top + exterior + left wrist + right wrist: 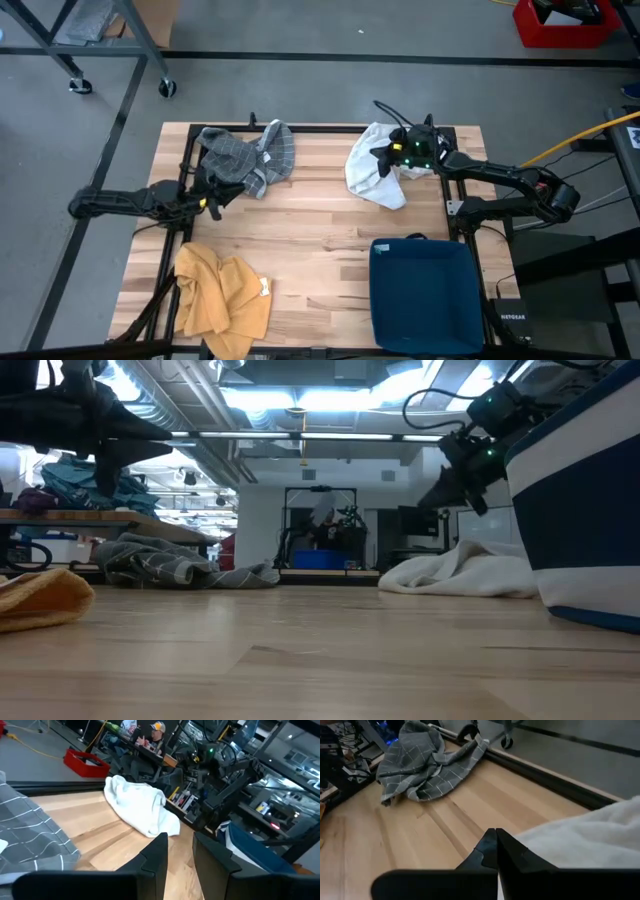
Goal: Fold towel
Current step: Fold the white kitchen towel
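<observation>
You have three towels on the wooden table (320, 240), none of them folded. The white towel (375, 165) lies crumpled near the far right corner, its long axis running roughly from the far edge toward you and slightly rightward; in the low view it shows as a soft mound (460, 572) just beside the blue bin (425, 295). The grey checked towel (245, 155) is bunched at the far left, stretched mostly side to side along the far edge, with one end trailing toward the table's middle. The yellow towel (220, 295) sits heaped at the near left corner, its length running roughly from far to near. There is one bin, dark blue, at the near right, standing apart from the white towel. Your right end effector (383, 157) hangs over the white towel's middle, toward its left side, fingers pressed together with nothing visibly between them; the right wrist view shows the white cloth (585, 837) directly under and beside those closed fingers. Your left end effector (213, 190) hovers at the left side, just beside the grey towel's near edge, its fingers (157, 855) slightly parted with a narrow gap and holding nothing.
</observation>
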Robot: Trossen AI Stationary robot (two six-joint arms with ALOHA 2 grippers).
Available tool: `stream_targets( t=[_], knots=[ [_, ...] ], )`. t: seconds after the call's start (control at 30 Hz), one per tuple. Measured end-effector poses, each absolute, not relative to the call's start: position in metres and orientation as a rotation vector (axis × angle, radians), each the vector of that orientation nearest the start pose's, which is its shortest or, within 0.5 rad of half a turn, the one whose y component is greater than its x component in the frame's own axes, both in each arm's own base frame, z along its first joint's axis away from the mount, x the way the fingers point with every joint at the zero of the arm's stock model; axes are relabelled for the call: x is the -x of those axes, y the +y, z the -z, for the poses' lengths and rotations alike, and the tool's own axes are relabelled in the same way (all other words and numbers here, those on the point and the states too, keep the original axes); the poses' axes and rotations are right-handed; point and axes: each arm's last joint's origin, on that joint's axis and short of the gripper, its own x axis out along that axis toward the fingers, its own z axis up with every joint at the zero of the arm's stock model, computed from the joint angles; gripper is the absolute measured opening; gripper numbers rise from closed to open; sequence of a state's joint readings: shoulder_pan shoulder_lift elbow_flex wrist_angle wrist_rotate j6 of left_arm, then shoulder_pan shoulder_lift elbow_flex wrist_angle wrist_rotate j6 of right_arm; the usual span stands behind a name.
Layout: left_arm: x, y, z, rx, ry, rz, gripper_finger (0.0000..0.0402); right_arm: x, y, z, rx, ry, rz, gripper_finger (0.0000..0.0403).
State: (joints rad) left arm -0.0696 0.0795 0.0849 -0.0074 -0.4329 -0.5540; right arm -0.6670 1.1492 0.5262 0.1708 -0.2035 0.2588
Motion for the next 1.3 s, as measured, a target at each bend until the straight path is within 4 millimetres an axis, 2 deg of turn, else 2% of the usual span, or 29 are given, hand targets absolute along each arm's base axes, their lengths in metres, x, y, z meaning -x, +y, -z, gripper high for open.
stream_targets(
  t=[0.27,0.47,0.57,0.7,0.9,1.0,1.1,1.2,1.3],
  knots=[
    [-0.120,0.002,-0.194,0.539,-0.143,-0.276,0.0082,-0.188,-0.142,-0.214,-0.401,0.287,0.560,0.0026],
    [-0.149,0.001,-0.184,0.310,-0.084,-0.310,0.0082,-0.186,-0.144,-0.214,-0.388,0.288,0.633,0.0042],
    [-0.159,0.000,-0.179,0.265,-0.079,-0.312,0.0082,-0.186,-0.144,-0.212,-0.395,0.304,0.632,0.0055],
    [-0.168,-0.001,-0.186,0.278,-0.159,-0.306,0.0082,-0.185,-0.143,-0.210,-0.400,0.327,0.627,0.0091],
    [-0.178,-0.001,-0.191,0.226,-0.149,-0.310,0.0082,-0.184,-0.143,-0.208,-0.312,0.388,0.632,0.0163],
    [-0.180,-0.001,-0.192,0.225,-0.148,-0.310,0.0082,-0.183,-0.142,-0.210,-0.256,0.530,0.595,0.0190],
    [-0.181,-0.001,-0.192,0.224,-0.143,-0.311,0.0082,-0.181,-0.135,-0.220,-0.159,0.789,0.530,0.0204],
    [-0.181,-0.001,-0.193,0.212,-0.144,-0.312,0.0082,-0.177,-0.124,-0.237,-0.030,1.043,0.481,0.0206],
    [-0.181,-0.001,-0.192,0.179,-0.131,-0.314,0.0082,-0.176,-0.114,-0.256,0.078,1.175,0.479,0.0203]
  ],
)
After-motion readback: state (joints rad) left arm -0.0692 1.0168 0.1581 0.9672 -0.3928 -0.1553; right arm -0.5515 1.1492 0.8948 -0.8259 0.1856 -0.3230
